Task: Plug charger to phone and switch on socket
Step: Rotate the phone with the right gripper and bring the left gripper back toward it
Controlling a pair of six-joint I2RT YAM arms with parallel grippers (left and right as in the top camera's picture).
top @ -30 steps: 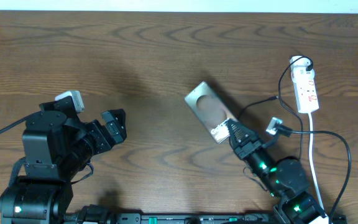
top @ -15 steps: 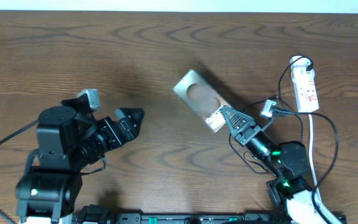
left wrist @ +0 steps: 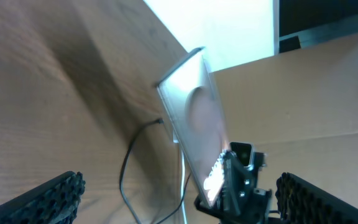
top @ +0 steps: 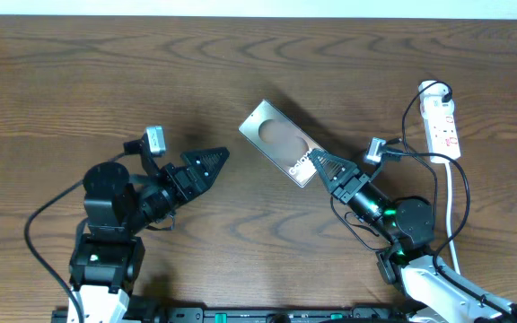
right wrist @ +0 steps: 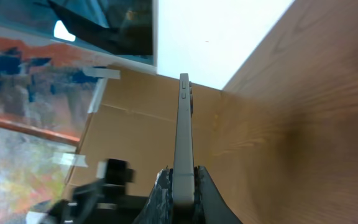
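The phone (top: 278, 142) is a bronze-grey slab with white lettering, held tilted above the table. My right gripper (top: 318, 165) is shut on its lettered end. In the right wrist view the phone (right wrist: 183, 130) shows edge-on between the shut fingers (right wrist: 183, 190). My left gripper (top: 212, 162) is open and empty, left of the phone and pointing at it. In the left wrist view the phone (left wrist: 194, 118) stands ahead between the wide-apart fingers (left wrist: 182, 199). The white socket (top: 441, 124) lies at the far right. The charger's black cable (top: 407, 115) runs from its plug head (top: 439, 90) on the socket; its connector tip cannot be made out.
The socket's white cord (top: 449, 202) runs down the right side past my right arm. Black cable loops (top: 465, 193) lie around the right arm's base. The left wrist view shows a black cable (left wrist: 126, 174) and the white cord (left wrist: 183, 186) on the wood under the phone.
My right gripper has carried the phone forward and to the left. My left arm has swung right and forward, its gripper now pointing at the phone.
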